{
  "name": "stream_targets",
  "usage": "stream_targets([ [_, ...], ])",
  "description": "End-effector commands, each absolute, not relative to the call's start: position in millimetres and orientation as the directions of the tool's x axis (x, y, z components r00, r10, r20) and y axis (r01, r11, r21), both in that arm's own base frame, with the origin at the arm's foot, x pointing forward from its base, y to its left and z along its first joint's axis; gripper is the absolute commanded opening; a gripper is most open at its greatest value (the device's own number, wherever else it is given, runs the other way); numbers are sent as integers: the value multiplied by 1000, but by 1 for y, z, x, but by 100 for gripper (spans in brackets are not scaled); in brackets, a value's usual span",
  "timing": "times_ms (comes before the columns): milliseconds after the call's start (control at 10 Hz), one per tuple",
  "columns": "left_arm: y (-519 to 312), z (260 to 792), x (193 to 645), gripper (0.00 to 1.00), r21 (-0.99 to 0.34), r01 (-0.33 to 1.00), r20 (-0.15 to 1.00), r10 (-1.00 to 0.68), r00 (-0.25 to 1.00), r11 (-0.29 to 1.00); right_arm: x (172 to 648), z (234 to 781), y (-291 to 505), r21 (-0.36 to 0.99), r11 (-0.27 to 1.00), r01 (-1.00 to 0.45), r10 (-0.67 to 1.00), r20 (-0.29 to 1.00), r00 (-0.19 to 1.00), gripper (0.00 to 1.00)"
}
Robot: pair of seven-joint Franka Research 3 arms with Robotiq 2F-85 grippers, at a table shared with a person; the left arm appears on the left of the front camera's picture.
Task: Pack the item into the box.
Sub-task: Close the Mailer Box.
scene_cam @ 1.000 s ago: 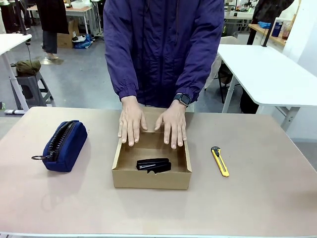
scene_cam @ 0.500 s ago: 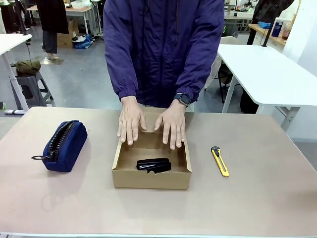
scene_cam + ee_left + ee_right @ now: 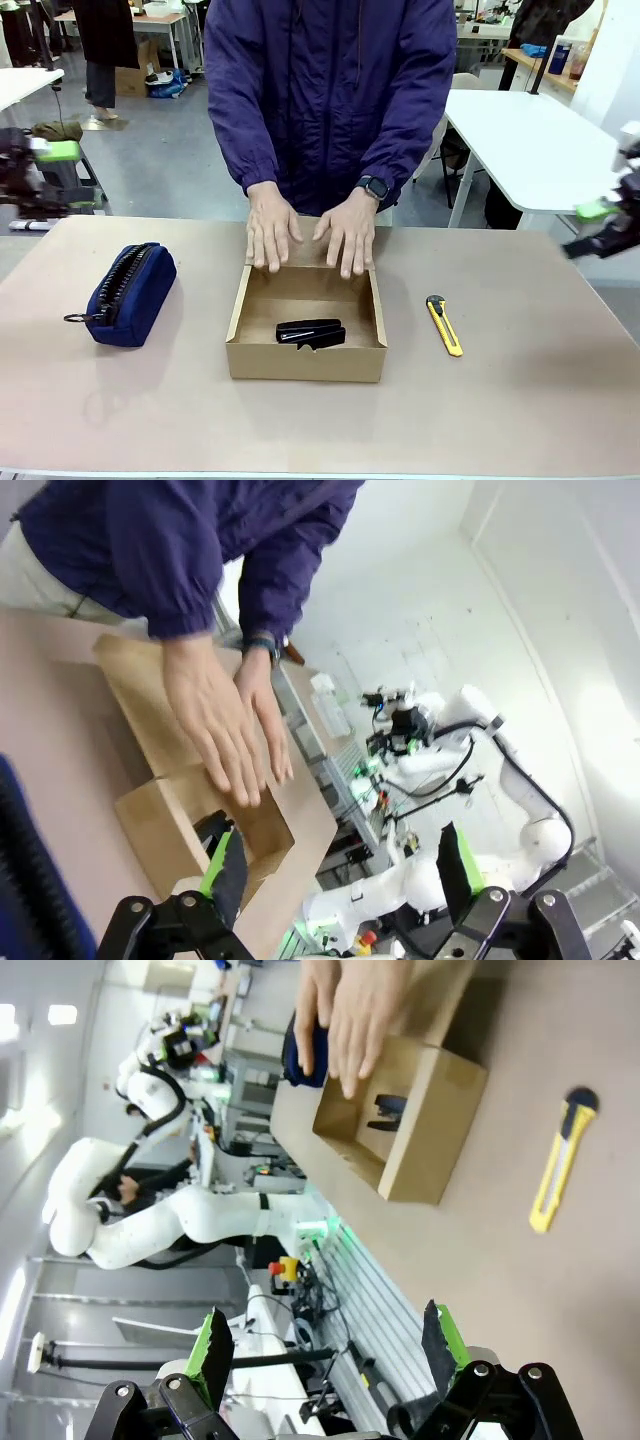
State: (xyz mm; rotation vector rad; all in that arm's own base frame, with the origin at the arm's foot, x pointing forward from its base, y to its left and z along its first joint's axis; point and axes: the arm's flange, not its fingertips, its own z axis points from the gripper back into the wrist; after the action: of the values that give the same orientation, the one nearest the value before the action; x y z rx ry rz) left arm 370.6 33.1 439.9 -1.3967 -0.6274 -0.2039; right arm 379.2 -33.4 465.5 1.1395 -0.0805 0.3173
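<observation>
Appears almost done, with only the lid left to close, by this reckoning. To do that step well, hold both tools back from the person's hand (image 3: pixel 270 232) and other hand (image 3: pixel 348 236), pressed flat on the plain brown cardboard lid flap (image 3: pixel 125 685) of the shallow rectangular brown cardboard box (image 3: pixel 305 362). Come in later from the box wall nearest the tools, well apart from those fingers. Push gently, to avoid sliding light cardboard across the smooth tan bench (image 3: pixel 520 400).

Jaws of the left tool (image 3: pixel 342 865) wide apart, clamped on nothing, raised beside the bench. Jaws of the right tool (image 3: pixel 328 1350) likewise wide apart and empty, raised at the opposite side.

Ahead of the left tool and well apart from it: the box, open-topped, flap laid back on the side farthest from both tools. Nearer to that tool than the box: a navy zippered fabric pouch (image 3: pixel 125 293), lying on the bench, closed as far as can be told. Between the right tool and the box: a yellow-and-black utility knife (image 3: pixel 444 325), flat on the bench, apart from the box wall.

Inside the box, on its floor toward the wall nearest both tools: the small black elongated stapler-shaped item (image 3: pixel 310 331), lying flat, touched by neither tool nor hand. Nothing else seen in the box. Pouch contents hidden.
</observation>
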Motion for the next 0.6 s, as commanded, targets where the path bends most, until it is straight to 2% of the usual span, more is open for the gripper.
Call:
stream_targets([
  [0, -12, 427, 390, 100, -814, 518, 560, 119, 820, 264, 416, 463, 5, 855, 409, -319, 197, 258, 946, 100],
  [300, -65, 395, 429, 100, -798, 513, 539, -7, 842, 316, 474, 439, 50, 858, 385, -341, 203, 282, 938, 100],
  [400, -76, 382, 440, 100, -797, 512, 526, -47, 849, 321, 495, 425, 61, 862, 392, -321, 157, 281, 947, 100],
  [500, -86, 369, 449, 100, -814, 488, 490, -78, 868, 313, 520, 408, 69, 907, 340, -249, 78, 236, 969, 100],
])
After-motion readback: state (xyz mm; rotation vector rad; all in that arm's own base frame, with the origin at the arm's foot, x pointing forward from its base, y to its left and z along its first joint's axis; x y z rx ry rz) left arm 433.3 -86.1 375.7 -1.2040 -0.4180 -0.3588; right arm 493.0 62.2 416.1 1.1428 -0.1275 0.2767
